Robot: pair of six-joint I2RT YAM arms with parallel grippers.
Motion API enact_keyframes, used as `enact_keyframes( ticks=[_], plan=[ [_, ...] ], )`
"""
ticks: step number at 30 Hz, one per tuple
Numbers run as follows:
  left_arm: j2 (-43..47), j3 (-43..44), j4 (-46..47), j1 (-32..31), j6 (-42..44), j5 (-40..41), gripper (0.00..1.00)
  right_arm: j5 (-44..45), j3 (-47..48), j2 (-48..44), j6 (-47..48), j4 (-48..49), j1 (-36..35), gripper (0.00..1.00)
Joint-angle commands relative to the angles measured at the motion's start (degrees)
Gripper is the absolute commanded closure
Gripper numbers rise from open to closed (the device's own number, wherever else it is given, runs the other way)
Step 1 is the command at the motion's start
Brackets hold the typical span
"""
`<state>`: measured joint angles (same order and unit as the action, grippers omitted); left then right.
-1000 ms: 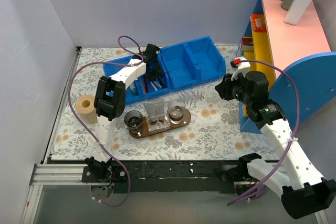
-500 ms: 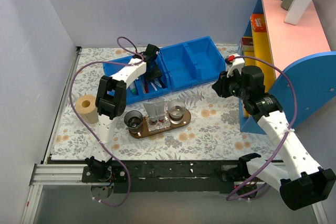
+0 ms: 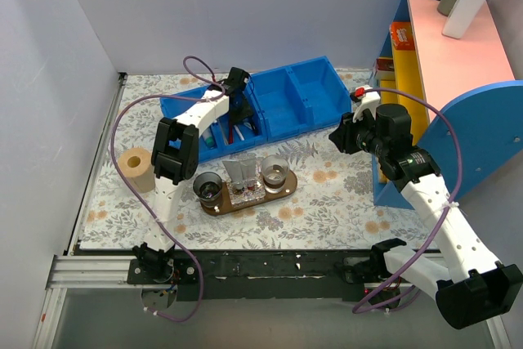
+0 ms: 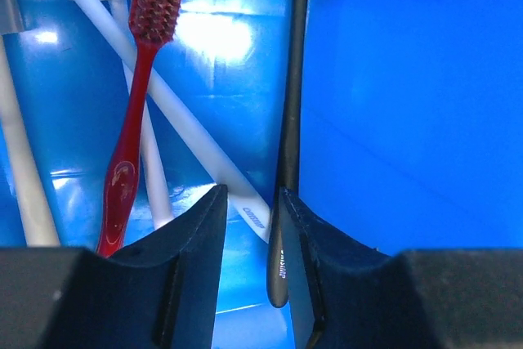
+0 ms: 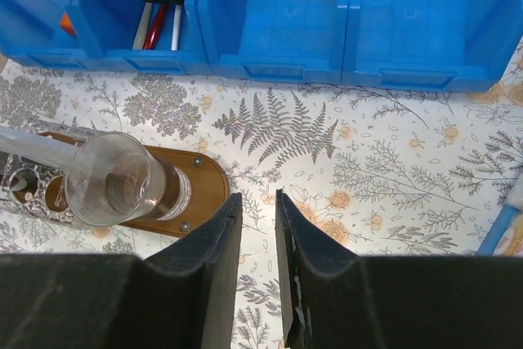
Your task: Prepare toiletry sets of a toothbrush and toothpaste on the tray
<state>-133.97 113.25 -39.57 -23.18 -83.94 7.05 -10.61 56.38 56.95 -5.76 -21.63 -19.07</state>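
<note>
Over the left blue bin (image 3: 176,108), the left gripper (image 4: 249,202) reaches down among loose toothbrushes. Its jaws stand a little apart, with the end of a white toothbrush (image 4: 176,116) handle lying slantwise between them. The jaws are not yet pressed onto the handle. A dark toothbrush (image 4: 290,104) runs close along the right finger, and its end also seems to reach into the gap. A red toothbrush (image 4: 135,120) lies to the left, and more white handles lie under it. The head of the slanting white brush is out of view.

Over the past second the left arm has barely shifted inside the bin. The right arm has barely moved either, and now stands still. The right gripper (image 5: 257,198) now hangs over the flowered cloth (image 3: 327,202), just in front of the bins and near the right end of the tray (image 5: 208,190). Its jaws are a narrow slit apart and hold nothing.

By these signs the pick is being lined up, not made, and the toothbrush has yet to reach the tray. The dark brush so close by could be caught along with it.

The tray, an oval of dark wood, lies on the cloth at the table's middle. It carries a clear holder and a glass cup (image 5: 106,177). A tan roll (image 3: 133,167) stands at the left. Plain pale walls (image 3: 245,6) close in the back and left, and a pink shelf (image 3: 445,46) with bottles stands at the right.
</note>
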Motion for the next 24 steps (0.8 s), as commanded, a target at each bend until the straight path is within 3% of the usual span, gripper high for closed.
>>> enact_keyframes(
  ticks=[1,7,13,23,24],
  plan=[
    [-2.3,3.3,-9.2,0.4,-3.0,3.6,0.67,-0.9,-0.6,0.2,-0.7,0.5,0.4,0.7],
    [0.8,-2.3,-9.4,0.5,-6.1,3.9,0.61,-1.0,-0.8,0.3,-0.7,0.8,0.4,0.7],
    [-1.5,-1.7,-10.4,1.9,-8.2,4.4,0.61,-1.7,-0.8,0.4,-0.4,0.8,0.4,0.7],
    [-3.1,-1.0,-8.7,3.2,-8.6,5.1,0.82,-1.1,-1.3,-0.3,-0.2,0.9,0.4,0.7],
    [-3.3,-1.0,-8.8,3.2,-8.5,5.2,0.9,-1.2,-1.3,-0.3,-0.1,0.9,0.4,0.7]
  ],
)
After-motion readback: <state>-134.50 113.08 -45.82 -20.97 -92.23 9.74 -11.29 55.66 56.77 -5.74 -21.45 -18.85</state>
